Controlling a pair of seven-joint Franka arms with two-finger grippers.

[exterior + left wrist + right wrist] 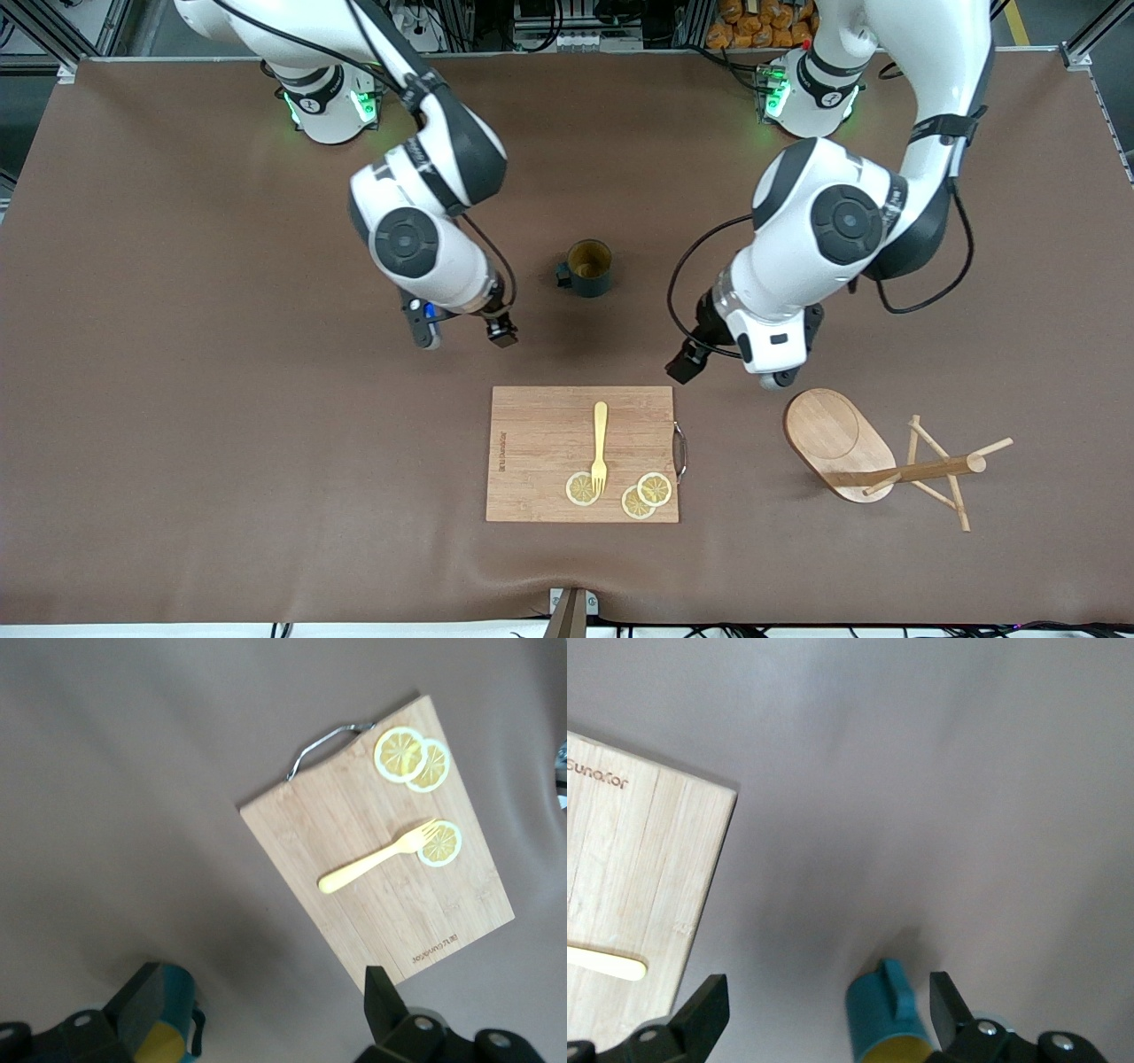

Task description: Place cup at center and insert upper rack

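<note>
Between the wide-open left claw [722, 368] and right claw [464, 335], the cup [588, 268] is best gripped by its rim and kept upright

The right arm comes down from its base at about eleven o'clock in the front view, bends at the elbow and points its wrist toward the tabletop [177, 354]. Its end effector [463, 335] hangs over bare tabletop with the two fingers spread wide, nothing between them; in the right wrist view the dark fingertips [700, 1010] stand well apart.

The left arm descends from its base at about one o'clock, folds at a large elbow joint and angles its wrist downward toward seven or eight o'clock. Its end effector [726, 372] also hangs over bare tabletop, fingers wide and empty, the fingertips [381, 992] far apart in the left wrist view.
</note>
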